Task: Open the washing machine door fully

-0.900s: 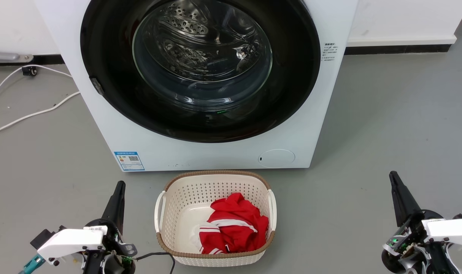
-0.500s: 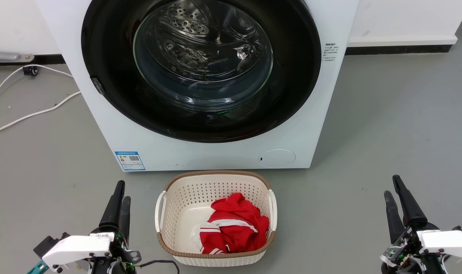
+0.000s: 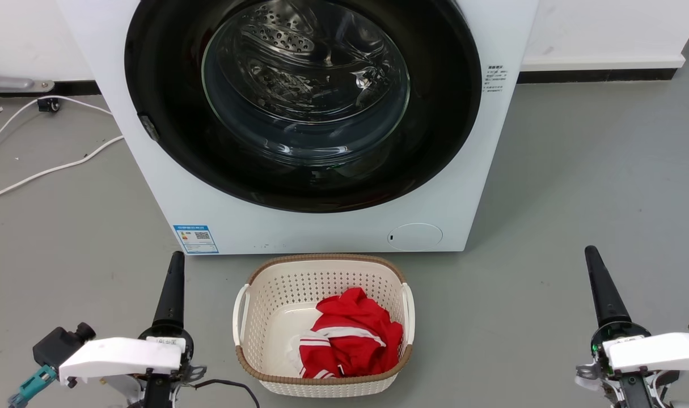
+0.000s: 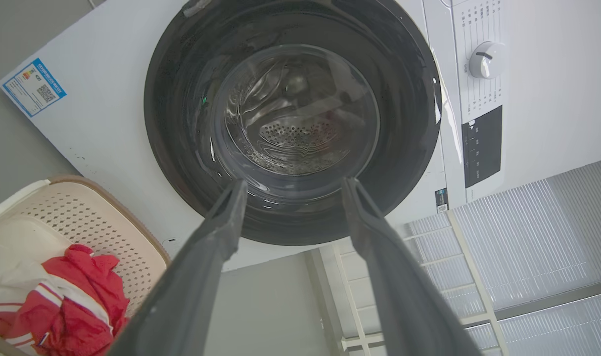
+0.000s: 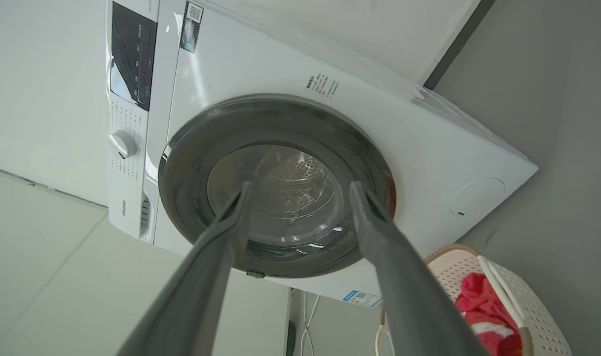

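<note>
Black, glossy and closed, the washing machine door [image 3: 168, 124] lies flush in the white front of the washing machine [image 3: 321, 232]. The left gripper [image 4: 291, 185] has its two dark fingers spread wide, empty and touching nothing; the right gripper [image 5: 300, 185] is spread the same way. Both are held level, high above the grey floor [image 3: 577, 187], well apart from the door, flanking the cream basket [image 3: 321, 258] that sits just before the machine. White cables [image 3: 49, 169] trail along the floor at the left

Glossy black round door [image 3: 168, 141] with clear glass window, shut flush against the white washing machine [image 3: 333, 232] front.
</note>
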Robot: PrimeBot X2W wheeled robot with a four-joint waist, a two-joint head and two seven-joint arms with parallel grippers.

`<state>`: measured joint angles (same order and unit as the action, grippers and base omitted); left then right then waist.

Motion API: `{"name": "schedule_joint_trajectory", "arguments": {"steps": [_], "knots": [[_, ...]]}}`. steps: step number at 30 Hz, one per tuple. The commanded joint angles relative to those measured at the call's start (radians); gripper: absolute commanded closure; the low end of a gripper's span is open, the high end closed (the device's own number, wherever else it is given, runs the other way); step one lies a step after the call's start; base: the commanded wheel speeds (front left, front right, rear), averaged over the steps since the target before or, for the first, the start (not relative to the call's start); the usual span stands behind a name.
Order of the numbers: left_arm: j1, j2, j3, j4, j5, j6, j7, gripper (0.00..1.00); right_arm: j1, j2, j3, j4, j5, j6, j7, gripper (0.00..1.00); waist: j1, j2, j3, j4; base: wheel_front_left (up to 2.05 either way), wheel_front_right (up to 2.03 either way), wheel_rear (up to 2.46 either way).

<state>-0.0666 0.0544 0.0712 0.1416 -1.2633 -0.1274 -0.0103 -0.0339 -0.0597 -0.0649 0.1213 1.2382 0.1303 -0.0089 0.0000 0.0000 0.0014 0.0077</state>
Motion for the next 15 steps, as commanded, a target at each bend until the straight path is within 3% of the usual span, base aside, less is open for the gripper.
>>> {"name": "schedule_joint_trajectory", "arguments": {"steps": [1,15], "knots": [[-0.007,0.004,-0.002,-0.027,0.055,-0.002,-0.011,0.00,0.000,-0.001,0.004,-0.033,-0.061,0.000,-0.011,0.00,0.0000,0.0000,0.000,0.000,0.00,0.00,0.00],[0.014,0.002,-0.034,-0.046,0.359,0.009,-0.061,0.00,0.035,0.001,0.007,-0.059,-0.394,0.000,-0.054,0.00,0.0000,0.0000,-0.003,0.005,0.00,0.00,0.00]]}}
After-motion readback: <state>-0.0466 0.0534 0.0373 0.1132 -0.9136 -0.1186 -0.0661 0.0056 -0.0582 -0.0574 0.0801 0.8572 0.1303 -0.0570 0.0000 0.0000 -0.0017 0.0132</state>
